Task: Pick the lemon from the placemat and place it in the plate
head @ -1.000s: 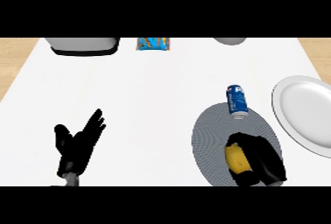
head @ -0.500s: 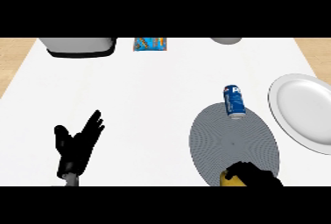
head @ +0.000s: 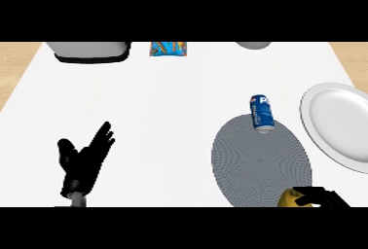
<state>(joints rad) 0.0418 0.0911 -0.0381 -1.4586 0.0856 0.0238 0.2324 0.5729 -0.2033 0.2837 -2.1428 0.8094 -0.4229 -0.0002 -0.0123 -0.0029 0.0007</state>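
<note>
A: where's the lemon [head: 289,199] at?
B: bottom right, right hand [head: 321,198] curled around it at the placemat [head: 260,160] edge. Picked, I think. Plate [head: 338,125] at right has nothing on it. Left hand [head: 84,161] rests, fingers spread.

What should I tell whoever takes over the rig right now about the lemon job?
Right hand: at the view's lower edge, fingers curled round the lemon, just off the near rim of the placemat.
Left hand: open, resting at lower left, holding nothing.
Plate: at the right edge, beside the placemat, nothing on it.
Blue can: on the placemat's far rim, left of the plate; mind it on the way.
Done: lemon grasped and off the placemat.
Left: carry it forward and right to the plate, set it down, release.
</note>
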